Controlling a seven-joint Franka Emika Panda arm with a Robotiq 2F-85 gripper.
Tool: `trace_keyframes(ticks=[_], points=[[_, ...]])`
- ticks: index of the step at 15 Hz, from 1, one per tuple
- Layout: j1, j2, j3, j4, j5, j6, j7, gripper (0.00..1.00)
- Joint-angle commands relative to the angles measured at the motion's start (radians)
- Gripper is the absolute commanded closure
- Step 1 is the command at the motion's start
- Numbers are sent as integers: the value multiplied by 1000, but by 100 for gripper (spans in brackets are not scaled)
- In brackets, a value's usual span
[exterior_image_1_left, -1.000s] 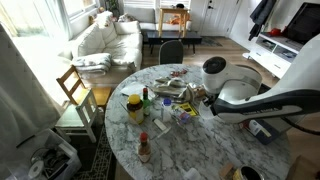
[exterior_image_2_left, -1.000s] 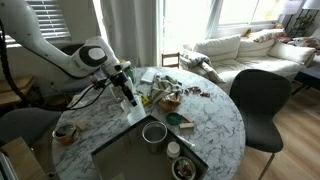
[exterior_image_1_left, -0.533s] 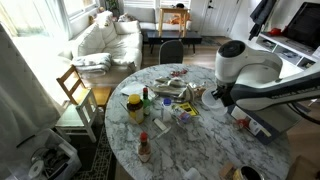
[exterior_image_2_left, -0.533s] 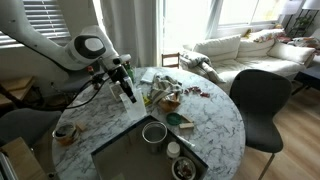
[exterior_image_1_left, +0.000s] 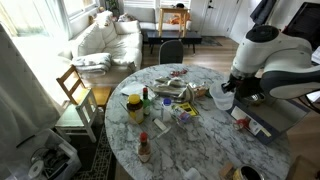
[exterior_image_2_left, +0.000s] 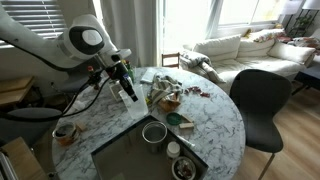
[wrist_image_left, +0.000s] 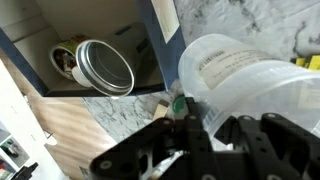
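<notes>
Seemingly clamps, with gripper (wrist_image_left: 192, 128) jaws closed on one end of it, a translucent plastic tub (wrist_image_left: 250, 80) just above the marble table (exterior_image_1_left: 200, 140) near its 1 o'clock edge in an exterior view; probably light, smooth, slightly squashy, so better taken at the stiffer rim.

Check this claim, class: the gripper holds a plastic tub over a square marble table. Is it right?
No. The table is round, not square, as both exterior views show. The gripper does hold a plastic tub over it.
</notes>
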Motion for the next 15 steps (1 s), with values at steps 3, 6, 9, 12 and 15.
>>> trace_keyframes(ticks=[3,6,9,12,15], points=[[-181,-263,209,-18,-278,-53,203,98],[-336,-405,406,-68,-401,-194,291,98],[-469,-543,594,-138,-373,-360,277,98],[-711,-631,857,-219,-205,-474,202,98],[-925,-524,1040,-200,-108,-399,156,94]])
